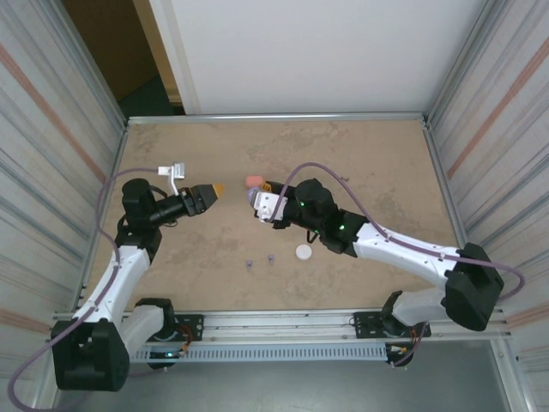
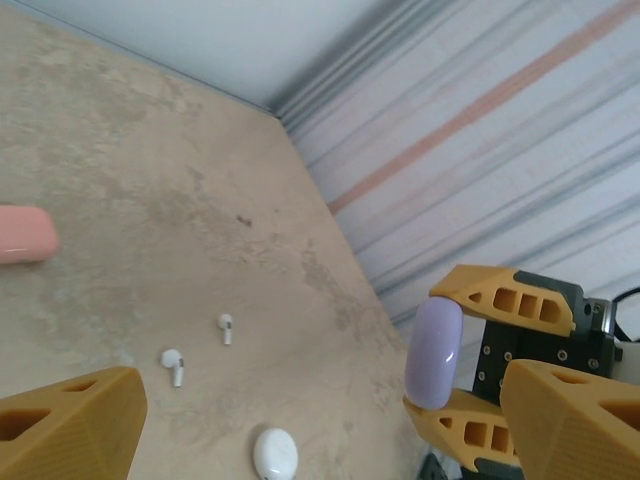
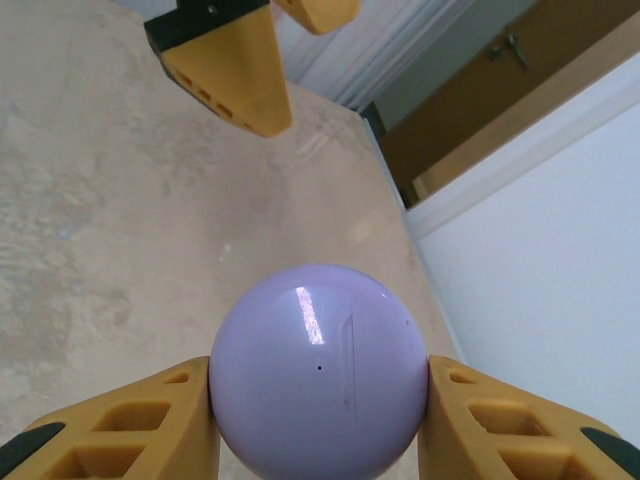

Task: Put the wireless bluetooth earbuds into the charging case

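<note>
barely started: right gripper (image 2: 440, 355) is pinching the round glossy lilac plastic charging case (image 3: 318, 375), lid looking shut, well apart from the small white oval case (image 1: 304, 251); left gripper (image 1: 214, 190) is hovering jaws spread, empty; two tiny pale stemmed earbuds (image 2: 173, 365) are lying loose near that white case, none seated.

L arm (image 1: 111, 273), R arm (image 1: 403, 249): white links, blk joints, lilac cables (image 1: 322, 165), green LEDs (image 1: 341, 227); orange slotted fingers (image 3: 130, 425).
</note>
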